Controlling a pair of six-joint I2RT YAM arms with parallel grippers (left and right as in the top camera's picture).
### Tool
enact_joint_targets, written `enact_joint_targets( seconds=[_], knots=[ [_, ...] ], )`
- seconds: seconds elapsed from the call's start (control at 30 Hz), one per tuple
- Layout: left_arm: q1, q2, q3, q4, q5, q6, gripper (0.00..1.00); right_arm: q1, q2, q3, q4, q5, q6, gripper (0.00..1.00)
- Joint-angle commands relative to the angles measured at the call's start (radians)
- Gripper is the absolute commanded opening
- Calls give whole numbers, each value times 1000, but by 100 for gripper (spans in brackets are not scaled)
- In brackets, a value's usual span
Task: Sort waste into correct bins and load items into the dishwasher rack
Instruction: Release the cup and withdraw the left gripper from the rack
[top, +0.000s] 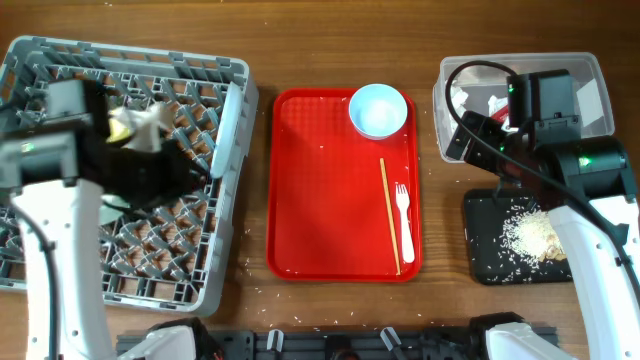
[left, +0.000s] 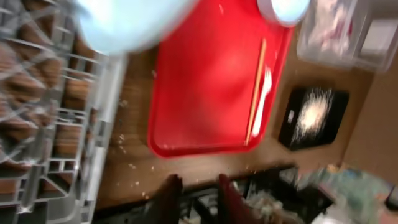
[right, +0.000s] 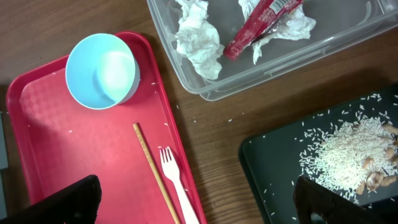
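In the overhead view, the left gripper (top: 135, 135) is seen above the dishwasher rack (top: 215, 255), largely covered by its own arm. A small yellowish object (top: 121, 128) lies right at it, but contact cannot be judged. The right gripper (top: 466, 135) is held over the near edge of the clear tub (top: 600, 75), with the black tray (top: 485, 240) just on the near side of it. The red tray (top: 330, 220) lies between the two arms.

In the left wrist view, which is blurred, the fingers (left: 171, 198) are separated by a narrow gap, and nothing is seen between them. A pale blue round shape (left: 130, 22) is seen close up and to the left, over the rack's edge.

In the right wrist view, the jaws are spread wide and nothing is held. Ahead and to the left, the bowl (right: 102, 70) stands on the red tray. The chopstick (right: 152, 171) and fork (right: 176, 180) lie side by side close in front of the gripper. Far ahead, the tissue (right: 199, 37) and red wrapper (right: 261, 22) lie inside the tub. To the right, rice (right: 348, 155) is heaped on the black tray.
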Motion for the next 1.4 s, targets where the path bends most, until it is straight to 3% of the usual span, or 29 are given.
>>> enact_joint_targets(
  seconds=[0.0,0.1,0.2,0.3,0.4,0.7,0.9,1.37],
  knots=[
    [-159,-3,-65,22,18,8,4,-2,-3,6,2,13,-13,100],
    [-304,-3,-151,115,-31,-82,4,-2,-3,6,2,13,-12,100],
    [-444,-1,-265,224,-285,-338,4,-2,-3,6,2,13,-12,100],
    [-473,-2,-286,175,-544,-582,4,-2,-3,6,2,13,-13,100],
    [-425,-18,-286,139,-657,-732,4,-2,-3,6,2,13,-12,100],
    [-142,-37,-340,145,-654,-731,4,-2,-3,6,2,13,-12,100],
    [-140,-37,-583,321,-560,-731,4,-2,-3,6,2,13,-13,100],
    [-142,-37,-587,340,-373,-731,4,-2,-3,6,2,13,-12,100]
  ],
)
